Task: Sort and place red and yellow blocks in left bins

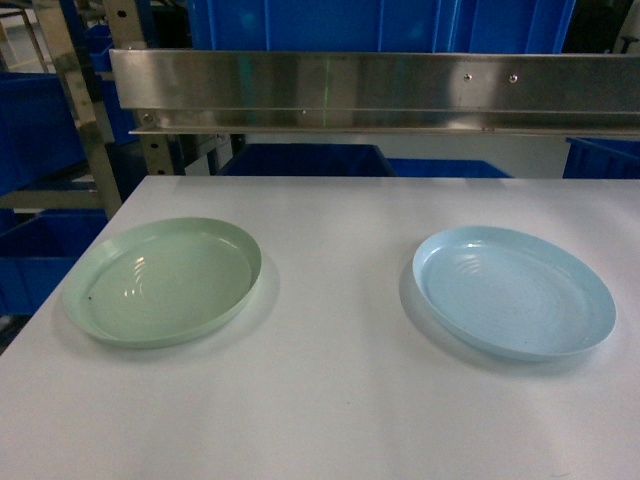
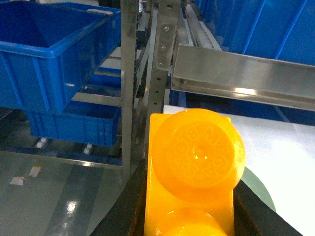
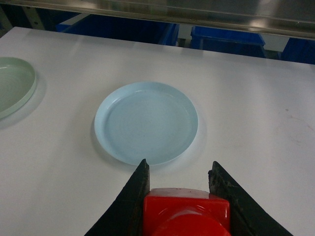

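On the white table (image 1: 330,400) sat two shallow plates, well apart: a pale green plate (image 1: 165,282) to the left and a light blue plate (image 1: 513,290) to the right, both bare. Behind the table ran a steel rail (image 1: 380,90), with blue bins (image 1: 300,160) beyond it and a shelving frame (image 2: 147,73) holding a large blue bin (image 2: 49,54) at the left.

Neither arm appeared in the head view. At the wrist, the left gripper (image 2: 189,216) was clamped on the orange-yellow block (image 2: 194,162), whose round stud filled the view and hid most of the green plate below. Likewise the right gripper (image 3: 179,196) gripped the red block (image 3: 187,211), poised just short of the blue plate; the block's lower part was cut off by the frame.
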`<state>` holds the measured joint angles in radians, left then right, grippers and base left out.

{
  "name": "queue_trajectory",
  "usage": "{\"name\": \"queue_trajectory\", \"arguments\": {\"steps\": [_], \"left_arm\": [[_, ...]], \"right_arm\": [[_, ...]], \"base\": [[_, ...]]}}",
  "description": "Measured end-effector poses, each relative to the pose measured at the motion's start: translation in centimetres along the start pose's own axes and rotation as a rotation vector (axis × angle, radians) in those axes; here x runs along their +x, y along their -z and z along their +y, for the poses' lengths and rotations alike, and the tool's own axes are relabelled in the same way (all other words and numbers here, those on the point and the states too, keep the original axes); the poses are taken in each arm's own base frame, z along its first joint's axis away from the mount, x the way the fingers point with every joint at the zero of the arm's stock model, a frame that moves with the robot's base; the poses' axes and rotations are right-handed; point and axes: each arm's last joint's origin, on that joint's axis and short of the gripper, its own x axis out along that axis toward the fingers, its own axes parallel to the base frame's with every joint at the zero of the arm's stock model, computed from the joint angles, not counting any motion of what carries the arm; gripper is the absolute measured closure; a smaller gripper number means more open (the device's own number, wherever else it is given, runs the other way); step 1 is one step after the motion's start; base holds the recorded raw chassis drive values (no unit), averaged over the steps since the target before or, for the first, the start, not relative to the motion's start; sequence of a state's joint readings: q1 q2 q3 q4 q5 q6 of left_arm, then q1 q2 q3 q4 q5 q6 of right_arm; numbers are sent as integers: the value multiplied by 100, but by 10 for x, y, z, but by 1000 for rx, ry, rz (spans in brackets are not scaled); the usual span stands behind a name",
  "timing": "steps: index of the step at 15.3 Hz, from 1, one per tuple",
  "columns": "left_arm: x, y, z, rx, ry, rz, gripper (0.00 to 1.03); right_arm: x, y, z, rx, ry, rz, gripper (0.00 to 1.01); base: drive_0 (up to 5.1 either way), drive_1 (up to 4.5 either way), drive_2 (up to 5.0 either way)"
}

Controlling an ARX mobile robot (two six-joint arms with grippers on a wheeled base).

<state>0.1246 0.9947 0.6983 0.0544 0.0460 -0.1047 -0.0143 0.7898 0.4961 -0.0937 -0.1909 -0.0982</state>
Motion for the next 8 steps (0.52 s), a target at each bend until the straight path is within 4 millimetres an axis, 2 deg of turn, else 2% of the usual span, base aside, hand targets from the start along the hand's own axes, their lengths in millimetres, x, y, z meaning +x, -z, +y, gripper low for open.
{"name": "queue_trajectory", "arguments": {"steps": [3, 8], "left_arm": [[1, 10, 1, -5, 14, 49, 75], [9, 10, 4, 3, -12, 47, 75]], "right_arm": [[0, 0, 0, 0, 0, 0, 72], [0, 0, 0, 0, 0, 0, 72]], "base": [[0, 0, 0], [0, 0, 0]]}}
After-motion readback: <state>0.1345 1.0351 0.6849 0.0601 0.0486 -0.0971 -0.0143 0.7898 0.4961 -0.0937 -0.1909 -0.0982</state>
